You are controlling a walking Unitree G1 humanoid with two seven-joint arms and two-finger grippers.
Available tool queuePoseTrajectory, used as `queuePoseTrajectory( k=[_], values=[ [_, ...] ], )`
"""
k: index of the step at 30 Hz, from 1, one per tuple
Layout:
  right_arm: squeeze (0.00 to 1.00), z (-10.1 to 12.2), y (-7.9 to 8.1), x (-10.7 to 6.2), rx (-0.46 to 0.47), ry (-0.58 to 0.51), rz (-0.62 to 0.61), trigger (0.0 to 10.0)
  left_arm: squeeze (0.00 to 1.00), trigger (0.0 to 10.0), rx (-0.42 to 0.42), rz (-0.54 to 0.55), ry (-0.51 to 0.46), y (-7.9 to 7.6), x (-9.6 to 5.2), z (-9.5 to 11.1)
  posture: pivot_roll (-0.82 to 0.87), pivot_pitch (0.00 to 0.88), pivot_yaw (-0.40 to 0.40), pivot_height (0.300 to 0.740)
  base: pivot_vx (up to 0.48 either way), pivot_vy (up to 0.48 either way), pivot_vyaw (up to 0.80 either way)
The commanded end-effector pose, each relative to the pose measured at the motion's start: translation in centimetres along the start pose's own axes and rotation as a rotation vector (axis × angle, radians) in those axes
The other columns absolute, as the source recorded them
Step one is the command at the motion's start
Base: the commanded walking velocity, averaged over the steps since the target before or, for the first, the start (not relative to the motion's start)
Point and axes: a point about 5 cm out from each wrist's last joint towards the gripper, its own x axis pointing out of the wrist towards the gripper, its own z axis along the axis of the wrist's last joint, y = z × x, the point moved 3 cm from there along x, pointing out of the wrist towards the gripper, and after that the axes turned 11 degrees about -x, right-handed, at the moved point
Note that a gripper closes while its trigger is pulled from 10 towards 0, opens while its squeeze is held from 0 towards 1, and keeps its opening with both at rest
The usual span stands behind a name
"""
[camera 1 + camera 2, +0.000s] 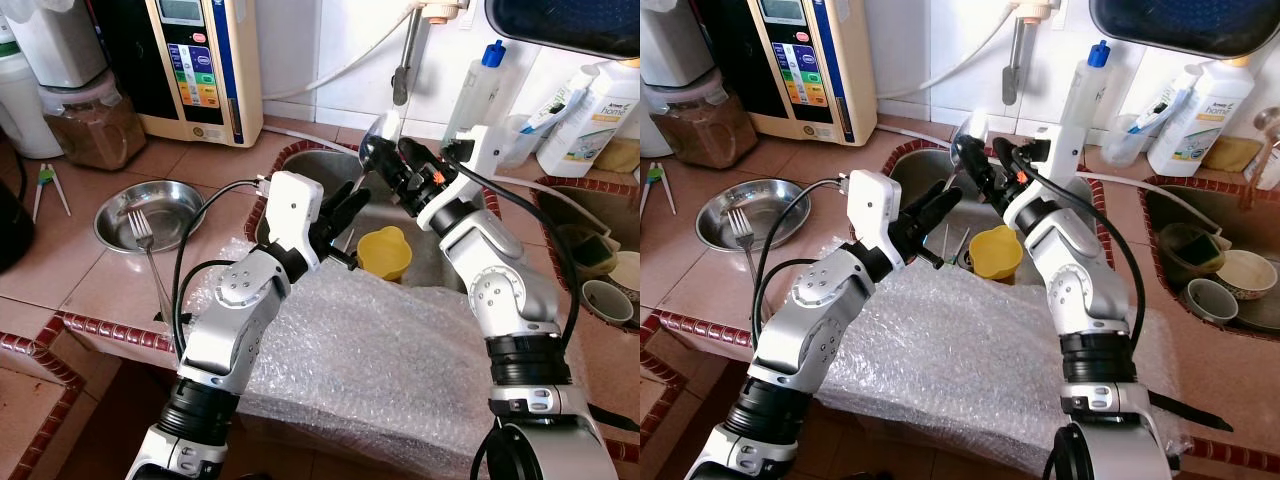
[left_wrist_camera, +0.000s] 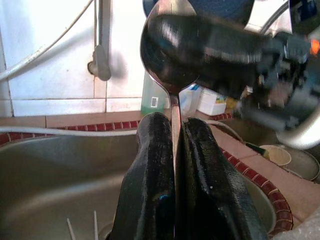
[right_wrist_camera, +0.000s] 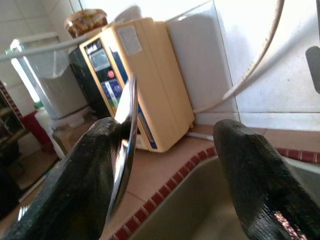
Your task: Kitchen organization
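- Bubble wrap (image 1: 400, 350), nearest the camera, is draped over the front edge of the tiled counter (image 1: 90, 280) below both silver arms.
- Steel sink basin (image 1: 310, 175), edged in red tile, sits behind the wrap; a second basin (image 1: 1240, 260) on the robot's right holds stacked bowls and cups.
- Cream-and-blue water appliance (image 1: 200, 65) stands against the wall at the left, with a jar of brown contents (image 1: 90, 120) beside it.
- White detergent bottle (image 1: 590, 110) and a blue-capped bottle (image 1: 478, 85) stand on the ledge behind the sink.
- Shallow steel bowl (image 1: 150, 212) rests on the counter at the left with a fork (image 1: 145, 245) laid across its rim, handle toward the counter edge.
- Yellow cup (image 1: 385, 252) lies in the sink, just beside the left gripper.
- Left gripper (image 2: 175, 150) is raised over the sink, clenched on the handle of the spoon (image 2: 167, 55); the handle runs up between the two pressed fingers.
- Right gripper (image 3: 175, 165) reaches in from the right at the spoon's bowl; its fingers are spread apart, and the spoon's bowl lies against the inner face of one finger (image 3: 90, 175), the other finger well apart from it.
- Spoon stands upright above the sink, bowl uppermost, near the wall faucet (image 1: 403, 70).
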Motion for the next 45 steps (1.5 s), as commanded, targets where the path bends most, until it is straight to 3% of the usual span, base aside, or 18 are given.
queuePoseTrajectory(
  k=[1, 10, 17, 21, 42, 43, 44, 45],
  values=[
    [0.00, 0.4, -1.3, -0.2, 0.016, -0.003, -0.031, 0.0, 0.00, 0.0, 0.017, -0.049, -0.011, -1.0, 0.0, 0.3, -0.08, 0.052, -0.021, 0.740, 0.000, 0.000, 0.00],
    [0.00, 0.7, -1.9, 0.1, 0.042, 0.072, 0.050, 0.0, 0.00, 0.0, 0.015, -0.040, -0.014, -0.7, 0.0, 0.5, -0.08, 0.051, -0.013, 0.740, 0.000, 0.000, 0.00],
    [0.00, -0.8, -0.3, -0.2, 0.041, 0.184, 0.200, 0.0, 0.00, 0.0, 0.024, -0.044, -0.008, -0.6, 0.0, 0.5, -0.07, 0.047, -0.009, 0.740, 0.000, 0.000, 0.00],
    [0.00, -1.5, 0.1, -0.4, 0.045, 0.200, 0.215, 0.0, 0.00, 0.0, 0.028, -0.043, -0.009, -0.6, 0.0, 0.5, -0.07, 0.047, -0.011, 0.740, 0.000, 0.000, 0.00],
    [0.00, -2.9, -0.6, -1.2, 0.125, 0.167, 0.006, 0.0, 0.00, 0.3, 0.037, -0.044, -0.005, -0.5, -0.3, 0.4, -0.07, 0.049, 0.006, 0.740, 0.000, 0.000, 0.00],
    [0.00, -2.8, -0.8, -1.3, 0.120, 0.157, -0.015, 0.0, 1.00, 4.0, 0.002, -0.042, -0.013, -0.5, -0.4, 0.4, -0.07, 0.049, 0.004, 0.740, 0.000, 0.000, 0.00],
    [0.00, -2.8, -0.8, -1.3, 0.120, 0.157, -0.015, 0.0, 1.00, 4.0, 0.002, -0.042, -0.013, -0.5, -0.4, 0.4, -0.07, 0.049, 0.004, 0.740, 0.000, 0.000, 0.00],
    [0.00, -2.7, -0.8, -1.4, 0.140, 0.138, -0.044, 0.0, 1.00, 9.8, 0.011, -0.041, -0.017, -0.4, -0.5, 0.4, -0.06, 0.050, 0.000, 0.740, 0.000, 0.000, 0.00]
  ],
)
